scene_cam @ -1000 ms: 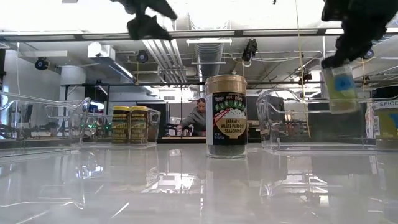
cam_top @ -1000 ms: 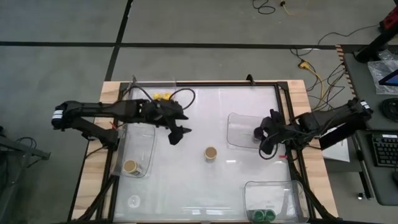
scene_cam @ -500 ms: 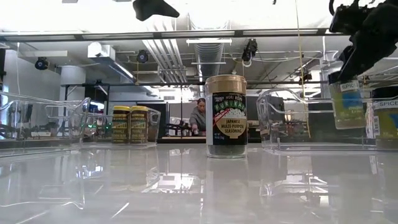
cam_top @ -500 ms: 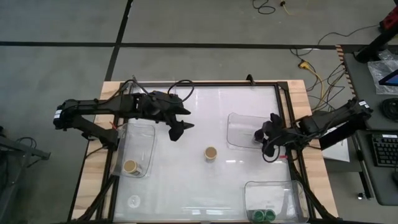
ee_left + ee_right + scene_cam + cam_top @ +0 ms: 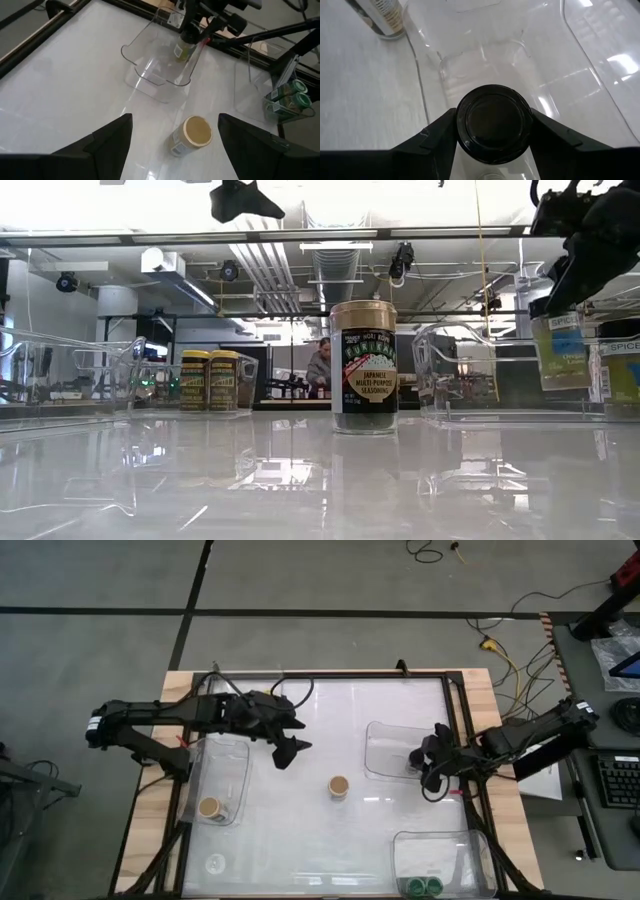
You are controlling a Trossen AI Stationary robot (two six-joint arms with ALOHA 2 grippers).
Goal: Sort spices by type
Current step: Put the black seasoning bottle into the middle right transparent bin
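A black-lidded spice jar (image 5: 565, 350) with pale green contents hangs in my right gripper (image 5: 432, 768) inside the clear tray (image 5: 392, 752) at the table's right. A tan-lidded jar (image 5: 339, 786) stands upright on its base at mid-table, also seen in the low view (image 5: 364, 366). My left gripper (image 5: 286, 748) hovers open, high above the table, left of and beyond that jar (image 5: 192, 134). Another tan-lidded jar (image 5: 209, 807) stands in the left tray. Two green-lidded jars (image 5: 425, 885) sit in the near-right tray, and two yellow-lidded jars (image 5: 210, 380) in a far tray. My right gripper holds the jar by its black lid (image 5: 493, 122), pinched between the two fingers (image 5: 435, 140), which stand on opposite sides of the lid. The fingers come from above, pointing down. The jar hangs upright below them, its base a little above the tray floor (image 5: 485, 60).
Clear trays stand at the left (image 5: 228, 755), right and near-right (image 5: 400, 845) of the glossy white table. A dark frame rail (image 5: 465, 740) runs close to my right arm. A person (image 5: 322, 368) works in the room far behind the table.
My right gripper has come down with the black-lidded jar, which stood above the tray's rim a second ago and now hangs low between the tray's walls. My left gripper has risen a little. The tan-lidded jar at mid-table has kept still.
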